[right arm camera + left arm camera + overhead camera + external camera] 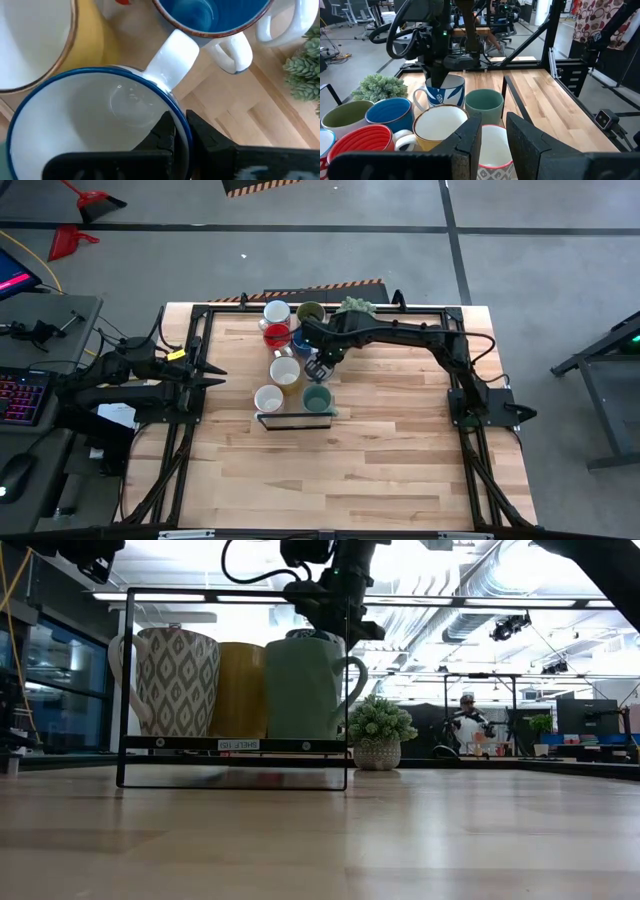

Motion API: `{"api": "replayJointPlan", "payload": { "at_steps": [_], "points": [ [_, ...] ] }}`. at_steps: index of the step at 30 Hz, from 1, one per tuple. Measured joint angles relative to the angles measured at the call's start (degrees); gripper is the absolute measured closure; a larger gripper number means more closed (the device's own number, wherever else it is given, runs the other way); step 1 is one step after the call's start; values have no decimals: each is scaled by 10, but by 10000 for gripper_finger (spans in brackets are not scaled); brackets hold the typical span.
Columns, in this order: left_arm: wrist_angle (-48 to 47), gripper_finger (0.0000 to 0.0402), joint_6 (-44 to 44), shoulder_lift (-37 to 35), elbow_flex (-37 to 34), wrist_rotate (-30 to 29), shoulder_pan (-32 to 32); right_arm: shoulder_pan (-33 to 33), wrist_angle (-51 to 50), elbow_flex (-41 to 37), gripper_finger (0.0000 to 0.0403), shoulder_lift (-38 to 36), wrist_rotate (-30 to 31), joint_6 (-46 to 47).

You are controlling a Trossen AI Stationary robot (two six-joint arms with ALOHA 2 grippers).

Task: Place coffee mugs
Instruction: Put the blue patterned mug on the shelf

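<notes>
Several mugs stand clustered at the table's far middle. They are a red mug [362,145], a blue mug [390,115], an olive mug [345,117], a teal mug [484,105], a yellow mug with a white inside [440,127] and a patterned mug [492,150]. My right gripper [180,130] reaches in from the right and is shut on a white mug with blue rim [440,92]. My left gripper [493,140] waits open at the table's left [222,375], pointing toward the cluster. My right gripper holds the white mug by its blue rim [175,107], one finger inside the cup and one outside, coming from above and pointing down. The mug stays upright, its white handle [172,50] pointing away from the fingers. Other mugs hide its base.
A black wire shelf frame [235,745] stands in front of the patterned, yellow and teal mugs. A small potted plant [378,735] sits at the far edge behind the mugs. Bare wood lies toward the near edge [330,480]. A person [465,725] is in the room beyond.
</notes>
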Motion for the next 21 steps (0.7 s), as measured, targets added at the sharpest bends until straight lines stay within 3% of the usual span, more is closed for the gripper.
{"api": "replayJointPlan", "payload": {
  "at_steps": [21],
  "points": [
    [0,323,0,0,0,0,0,6,13,-1,403,26,-14,-15]
  ]
}}
